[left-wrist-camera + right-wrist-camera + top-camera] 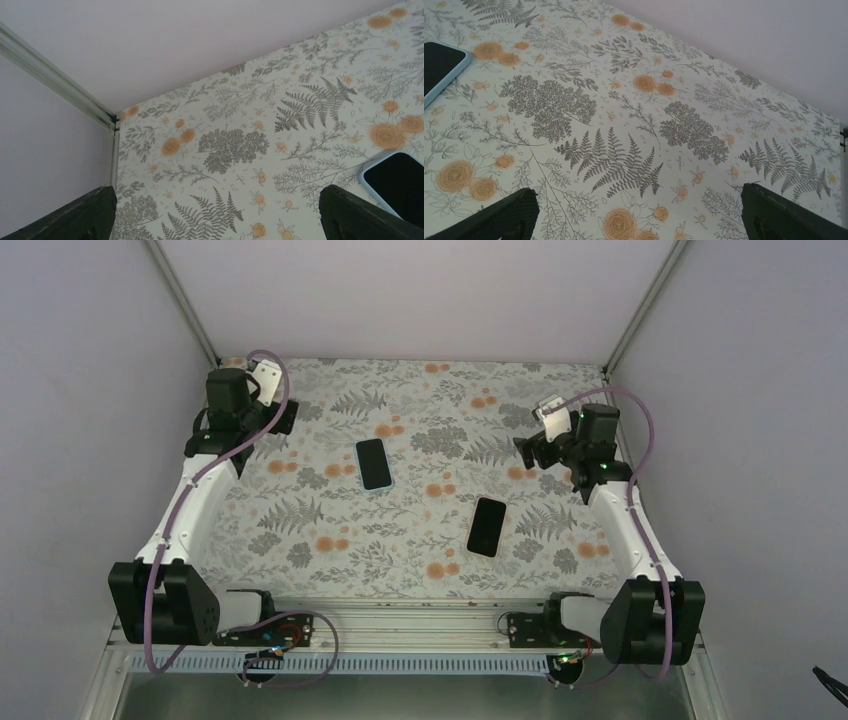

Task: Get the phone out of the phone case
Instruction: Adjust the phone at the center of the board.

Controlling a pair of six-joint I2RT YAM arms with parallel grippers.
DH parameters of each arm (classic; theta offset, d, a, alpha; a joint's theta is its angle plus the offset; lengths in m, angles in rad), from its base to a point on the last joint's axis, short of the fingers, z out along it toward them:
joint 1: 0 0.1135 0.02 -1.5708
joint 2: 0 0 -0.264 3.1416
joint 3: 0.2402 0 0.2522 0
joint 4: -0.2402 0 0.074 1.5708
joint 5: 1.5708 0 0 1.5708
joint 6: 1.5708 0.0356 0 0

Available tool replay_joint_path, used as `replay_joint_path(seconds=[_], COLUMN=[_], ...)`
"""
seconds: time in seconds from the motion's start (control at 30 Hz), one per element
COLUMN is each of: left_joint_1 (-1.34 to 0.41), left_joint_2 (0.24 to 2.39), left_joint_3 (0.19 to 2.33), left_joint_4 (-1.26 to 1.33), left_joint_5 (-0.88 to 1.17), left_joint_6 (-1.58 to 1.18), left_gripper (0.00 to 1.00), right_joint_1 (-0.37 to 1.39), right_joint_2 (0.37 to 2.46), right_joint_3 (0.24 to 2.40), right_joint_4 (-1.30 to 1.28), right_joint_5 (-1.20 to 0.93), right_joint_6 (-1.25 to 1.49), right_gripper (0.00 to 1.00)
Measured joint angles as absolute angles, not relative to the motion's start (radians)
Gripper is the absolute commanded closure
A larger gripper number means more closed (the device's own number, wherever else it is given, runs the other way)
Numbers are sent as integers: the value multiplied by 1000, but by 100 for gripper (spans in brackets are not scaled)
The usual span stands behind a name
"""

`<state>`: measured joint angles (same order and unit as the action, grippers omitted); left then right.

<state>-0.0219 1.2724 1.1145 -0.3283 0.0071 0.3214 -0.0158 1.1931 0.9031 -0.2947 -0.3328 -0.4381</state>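
Phone case (373,463), pale blue round the rim with a dark glossy face filling it, lies flat on the flowered surface (330,530) a little left of centre and toward the far side. A bare black phone (486,526) lies flat nearer and to the right, well apart from it. From where I stand I cannot tell whether the dark face inside the blue rim is a handset's screen or just the case's own lining. If the black phone came out of it, the job looks as good as done.

The left hand (217,220) is parked at the far left, fingers spread wide and holding nothing. Its wrist camera catches only a corner of the case at the right edge. The right hand (639,220) hangs at the far right, equally spread and empty.

I would expect both things to be light, thin and stiff, and the glass face slick enough for a pinch to slide off. The blue rim is probably a softer, bendable lip, so that is where to work. I would pin one long edge flat with one hand and peel a corner of the rim back with the other. Lying flush as they do, neither offers much edge to get under.
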Motion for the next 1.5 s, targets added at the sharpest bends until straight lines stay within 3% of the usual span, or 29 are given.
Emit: replay_joint_path(seconds=[0.33,0.4,0.53,0.63,0.67,0.87,1.5], left_joint_1=[-24,-24,-25,-25,-25,-25,-25], left_joint_2=[1250,1242,1227,1225,1225,1226,1227], left_joint_3=[1092,1091,1074,1057,1048,1003,982], left_joint_4=[-314,-307,-275,-262,-260,-256,-253], left_joint_5=[-11,-19,-51,-79,-87,-108,-125], left_joint_6=[356,367,398,413,417,434,461], left_gripper=[0,0,0,0,0,0,0], right_joint_1=[-16,-15,-1,22,36,120,308], right_joint_2=[1251,1274,1355,1429,1456,1576,1582], right_joint_3=[961,971,989,998,998,987,847], right_joint_4=[-428,-492,-655,-768,-808,-939,-962], right_joint_5=[-327,-326,-283,-240,-220,-162,-139], right_joint_6=[-618,-700,-843,-912,-920,-925,-863], right_gripper=[0,4,38,86,95,96,96])
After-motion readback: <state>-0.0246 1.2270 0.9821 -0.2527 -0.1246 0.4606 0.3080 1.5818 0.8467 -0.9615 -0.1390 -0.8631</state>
